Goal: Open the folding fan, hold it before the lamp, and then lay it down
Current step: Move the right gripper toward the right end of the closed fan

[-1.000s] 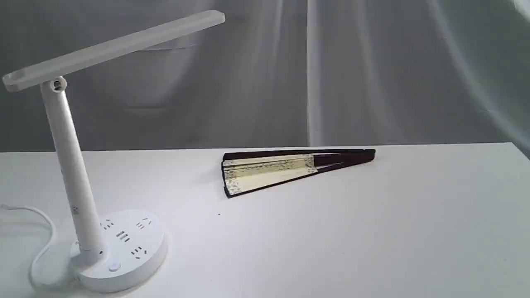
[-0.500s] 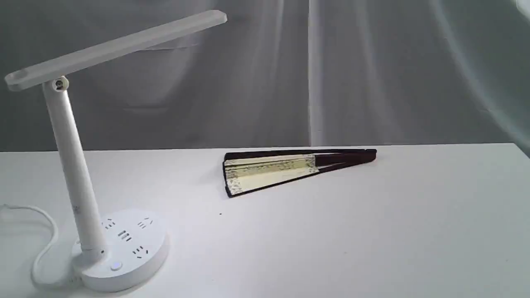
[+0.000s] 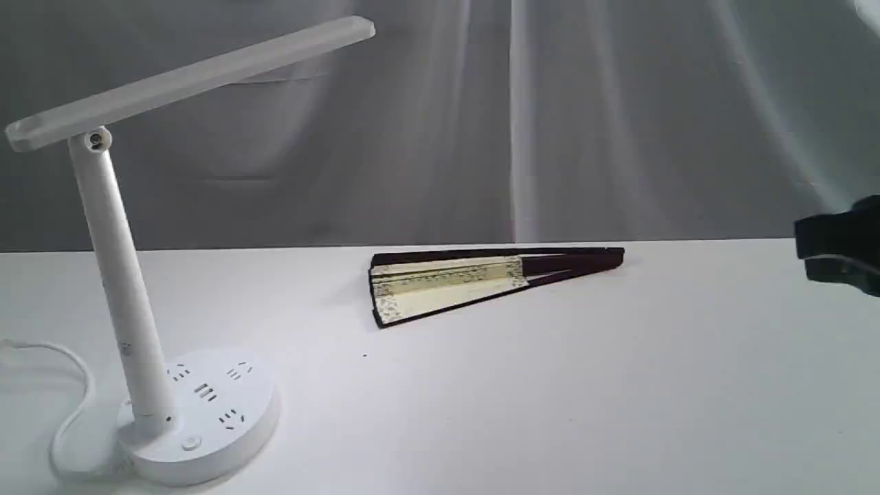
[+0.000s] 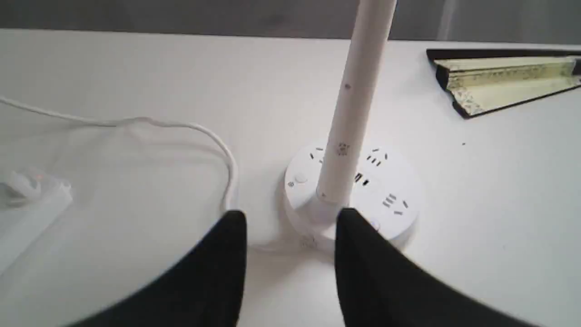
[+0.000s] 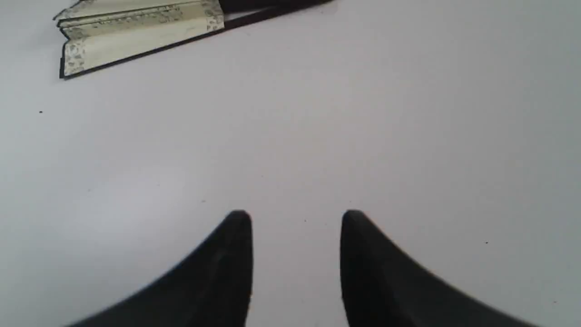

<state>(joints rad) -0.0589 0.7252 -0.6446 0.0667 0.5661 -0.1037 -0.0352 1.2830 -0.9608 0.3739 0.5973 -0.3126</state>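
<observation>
The folding fan point(image 3: 454, 282) lies partly spread on the white table point(image 3: 619, 385), cream pleats toward the left, maroon ribs toward the right. It also shows in the left wrist view point(image 4: 504, 79) and the right wrist view point(image 5: 136, 32). The white lamp point(image 3: 117, 275) stands at the left, its bar head raised and slanting. My left gripper point(image 4: 290, 218) is open high above the table, still short of the lamp, holding nothing. My right gripper point(image 5: 295, 218) is open above bare table, well away from the fan; a dark part of it point(image 3: 839, 244) enters the exterior view's right edge.
The lamp's white cord point(image 4: 136, 122) loops across the table beside the base, and a white plug strip point(image 4: 27, 200) lies further out. A grey curtain point(image 3: 550, 117) hangs behind the table.
Both grippers have opened from shut. The right gripper has come into the exterior view at the right edge. The fan and lamp lie as before.
</observation>
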